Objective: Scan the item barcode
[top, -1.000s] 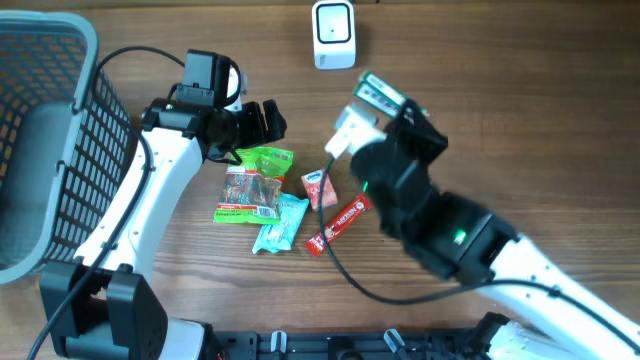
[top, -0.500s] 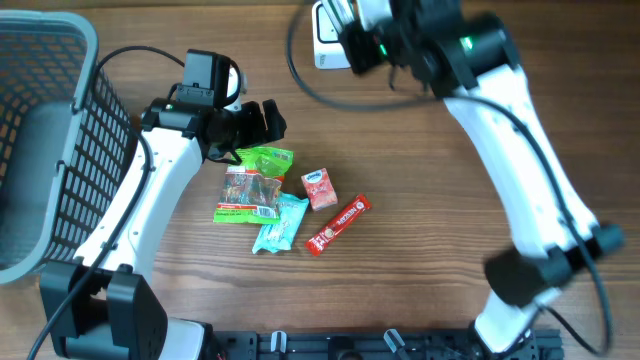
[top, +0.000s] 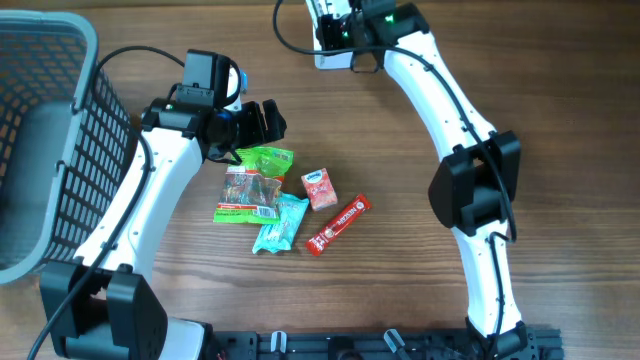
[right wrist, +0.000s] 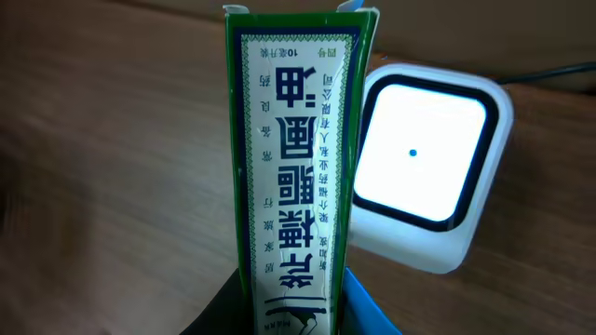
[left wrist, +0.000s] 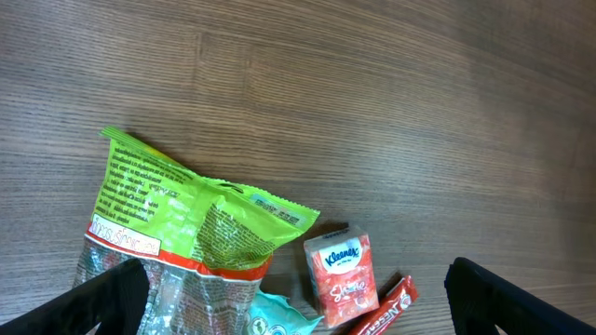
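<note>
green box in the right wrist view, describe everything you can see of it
The green box is a slim cardboard carton; the side facing the camera is a white panel with a patterned border and dark Chinese characters, upside down here. No barcode shows on it. Its lower end is clamped in the right pincer, and its top flap looks creased. It overlaps the left edge of the lit white scanner; contact cannot be told.

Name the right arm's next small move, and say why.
Probably slide the box sideways in front of the scanner. The right gripper holds it beside the lit window, not over it, and the side in view shows no barcode.
</note>
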Robot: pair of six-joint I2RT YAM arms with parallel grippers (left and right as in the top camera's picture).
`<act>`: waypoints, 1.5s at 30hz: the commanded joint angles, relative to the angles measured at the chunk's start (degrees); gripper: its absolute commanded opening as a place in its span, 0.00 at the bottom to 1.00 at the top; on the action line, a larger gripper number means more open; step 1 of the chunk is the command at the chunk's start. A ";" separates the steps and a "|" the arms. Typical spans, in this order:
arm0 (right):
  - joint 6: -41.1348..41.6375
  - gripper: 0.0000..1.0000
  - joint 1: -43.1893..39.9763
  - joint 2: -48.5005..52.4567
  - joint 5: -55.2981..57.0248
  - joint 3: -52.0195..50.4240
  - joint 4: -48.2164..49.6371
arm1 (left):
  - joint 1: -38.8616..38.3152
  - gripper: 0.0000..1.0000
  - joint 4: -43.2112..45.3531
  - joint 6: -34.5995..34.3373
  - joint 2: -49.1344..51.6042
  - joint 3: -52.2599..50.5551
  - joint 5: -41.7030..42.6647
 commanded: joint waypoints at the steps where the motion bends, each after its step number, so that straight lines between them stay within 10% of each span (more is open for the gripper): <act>1: 0.70 0.04 -0.04 -0.76 -1.16 0.90 -0.96 | 0.22 1.00 0.15 0.92 -0.83 0.09 0.07; 11: 14.58 0.04 -5.75 4.09 -13.14 0.52 3.28 | 0.22 1.00 0.15 0.92 -0.83 0.09 0.07; 21: 8.48 0.04 -5.92 8.68 -14.43 0.55 7.48 | 0.22 1.00 0.15 0.92 -0.83 0.09 0.07; 31: 2.23 0.04 -8.59 -11.93 -15.30 0.55 -17.64 | 0.22 1.00 0.15 0.92 -0.83 0.09 0.07; 38: 2.21 0.04 -11.45 -17.51 11.72 0.00 -43.95 | 0.22 1.00 0.15 0.92 -0.83 0.09 0.07; 45: 13.18 0.04 -14.38 -17.42 30.88 -19.30 -46.38 | 0.22 1.00 0.15 0.92 -0.83 0.09 0.07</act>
